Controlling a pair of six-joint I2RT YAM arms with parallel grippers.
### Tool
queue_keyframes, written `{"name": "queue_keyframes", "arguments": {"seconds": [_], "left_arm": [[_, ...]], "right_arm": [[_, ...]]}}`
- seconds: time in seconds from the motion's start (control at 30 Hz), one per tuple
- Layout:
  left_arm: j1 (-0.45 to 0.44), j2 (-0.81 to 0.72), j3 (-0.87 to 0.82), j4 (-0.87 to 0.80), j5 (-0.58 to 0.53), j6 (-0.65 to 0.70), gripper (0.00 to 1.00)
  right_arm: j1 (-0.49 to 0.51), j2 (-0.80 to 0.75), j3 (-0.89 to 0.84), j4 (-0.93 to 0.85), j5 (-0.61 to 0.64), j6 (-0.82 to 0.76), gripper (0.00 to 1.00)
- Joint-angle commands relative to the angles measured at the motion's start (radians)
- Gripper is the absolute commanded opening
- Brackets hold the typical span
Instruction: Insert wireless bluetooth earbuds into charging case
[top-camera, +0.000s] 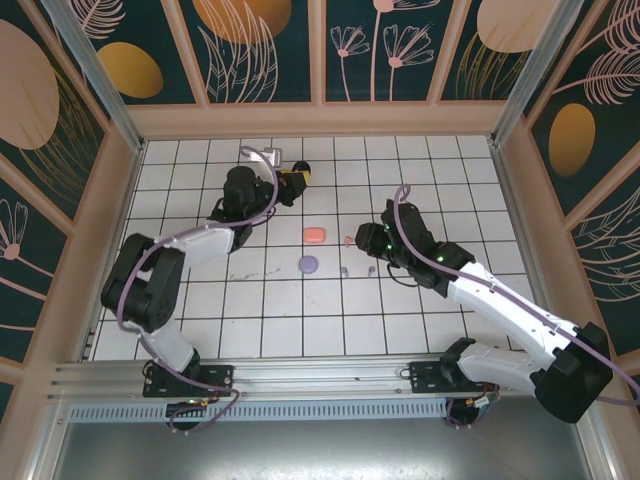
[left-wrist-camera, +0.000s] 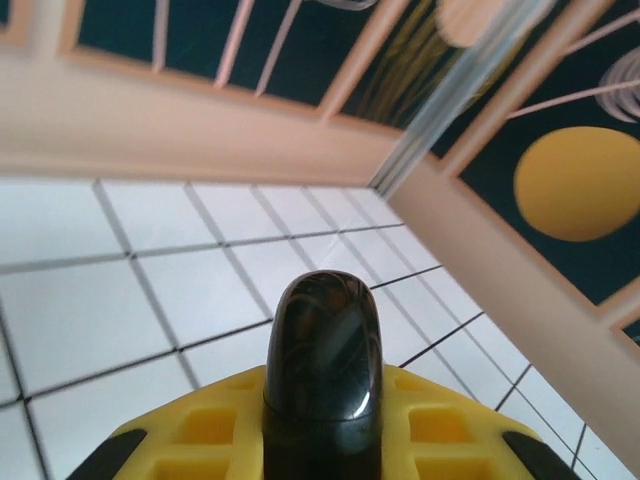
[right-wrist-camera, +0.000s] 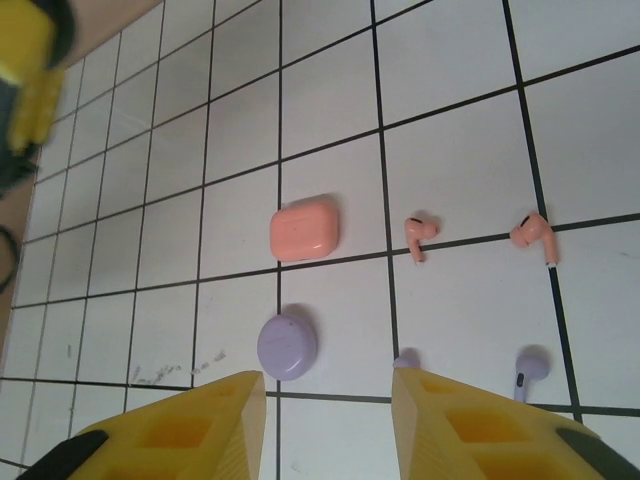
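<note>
Overhead, two robot arms reach across a white tiled worktop (top-camera: 460, 170). Near its middle lie a salmon-pink case (top-camera: 314, 235) and a lilac case (top-camera: 308, 264). Just to their right are pink earbuds (top-camera: 348, 240) and lilac earbuds (top-camera: 371, 269), mere specks from up here. The right hand (top-camera: 360, 240) hovers beside them. The left hand (top-camera: 293, 181), farther back, is clamped on a black case (left-wrist-camera: 323, 350).

The right wrist view resolves the specks: each earbud has a rounded head and a short stem. It also shows that hand's yellow fingers parted and empty. The left wrist view shows the black case's glossy domed top, which is just a dark blur overhead.

The earbuds look feather-light, hard and slick, so they would likely skid or flick away. A gentle pinch across the head, where it meets the stem, seems the safest hold.
</note>
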Motion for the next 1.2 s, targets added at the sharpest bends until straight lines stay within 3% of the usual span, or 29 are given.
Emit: {"name": "queue_keyframes", "arguments": {"seconds": [0.0, 0.3, 0.57, 0.73, 1.17], "left_arm": [[0.016, 0.07, 0.072, -0.097, 0.085, -0.118, 0.0], [0.067, 0.167, 0.113, -0.241, 0.091, -0.169, 0.0], [0.101, 0.255, 0.145, -0.337, 0.105, -0.167, 0.0], [0.106, 0.31, 0.221, -0.431, 0.12, -0.14, 0.01], [0.119, 0.377, 0.317, -0.646, 0.041, -0.064, 0.28]], "right_arm": [[-0.002, -0.046, -0.021, 0.052, 0.028, 0.029, 0.41], [-0.002, -0.043, -0.002, 0.047, 0.03, 0.019, 0.47], [-0.002, -0.027, 0.031, 0.041, 0.031, 0.006, 0.58], [0.001, -0.013, 0.052, 0.038, 0.028, 0.001, 0.59], [0.007, -0.002, 0.086, 0.024, 0.042, -0.009, 0.61]]}}
